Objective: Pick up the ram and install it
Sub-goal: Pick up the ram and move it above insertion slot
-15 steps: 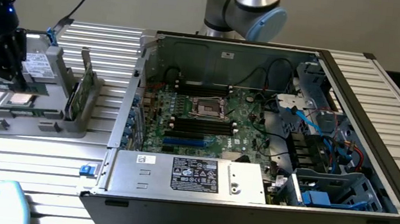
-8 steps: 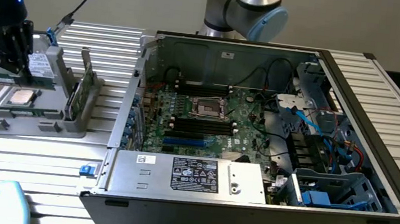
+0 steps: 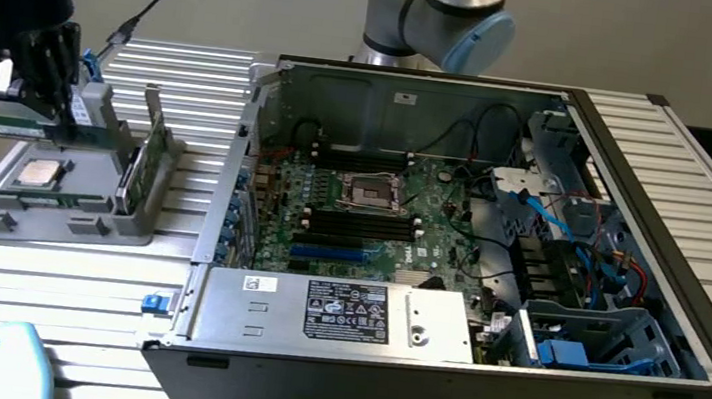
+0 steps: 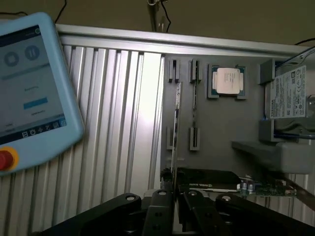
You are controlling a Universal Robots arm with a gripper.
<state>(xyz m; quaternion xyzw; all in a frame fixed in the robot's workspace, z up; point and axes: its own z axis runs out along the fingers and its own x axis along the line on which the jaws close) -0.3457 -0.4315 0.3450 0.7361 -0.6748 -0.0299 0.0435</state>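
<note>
Gripper [image 3: 54, 117] is clamped on the ram [image 3: 9, 127] - jaws almost closed, pinching the thin board across its two faces near mid-length. The ram lies level, long axis running across the exterior view, with both ends sticking out past the fingers. It sits far to the exterior view's left, over the back of the gray fixture tray [image 3: 85, 219]. Can't tell whether it is fully clear of the tray's holders. In the wrist view the ram [image 4: 176, 118] is edge-on, a thin line running straight out from between the black fingers [image 4: 157, 211].

Clearances:
- The upright green board [image 3: 146, 161] with its metal bracket stands in the tray just beside the ram's end, on the exterior view's right.
- The processor chip [image 3: 40, 174] lies flat in the tray, below the ram.
- The computer case [image 3: 678, 196] is well apart, to the exterior view's right, with its side open and the motherboard [image 3: 434, 219] facing up.
- The black memory slots [image 3: 356, 226] sit mid-board, near the processor socket.
- Tall case walls ring the board, and cables and a drive cage crowd the side on the exterior view's right.

Materials: the table [image 3: 78, 279] is ribbed aluminium profile. The tray is matte gray with small slotted posts. The ram is a narrow green strip; the chip is square with a silver lid. The teach pendant [image 4: 29, 93] rests on the table - pale blue casing, lit screen, red button on a yellow base at its corner.
</note>
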